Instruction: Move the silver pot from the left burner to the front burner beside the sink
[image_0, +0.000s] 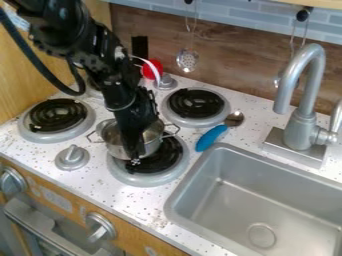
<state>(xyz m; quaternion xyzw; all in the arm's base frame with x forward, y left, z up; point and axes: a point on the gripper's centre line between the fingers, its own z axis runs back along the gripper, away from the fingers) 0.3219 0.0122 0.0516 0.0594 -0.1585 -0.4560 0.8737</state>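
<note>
At the far left, a wooden wall (67, 80) borders the white speckled surface (120, 192), with the left burner (57, 116) close beside it. Nearer the front edge stands a grey knob (72, 157), and below it the wooden front panel bears two more knobs, with an oven handle (40, 226) under them. Right of the left burner, the small metal pot (117, 145) is over the upper left part of the front burner (175, 161), its two loop handles pointing left and right. The black claw (136, 157) hangs down at the near right side of the pot, its tip low against the wall; I cannot tell whether it is open or closed, or whether it grips the pot. Behind, a red thing (152, 69) is near the backsplash, and a skimmer (188, 60) hangs on the wall further right. The back burner (196, 103) comes next, then a spoon (212, 138) with a blue handle, lying between that burner and the sink (207, 172). A curved faucet (306, 102) rises behind the sink at the right.
</note>
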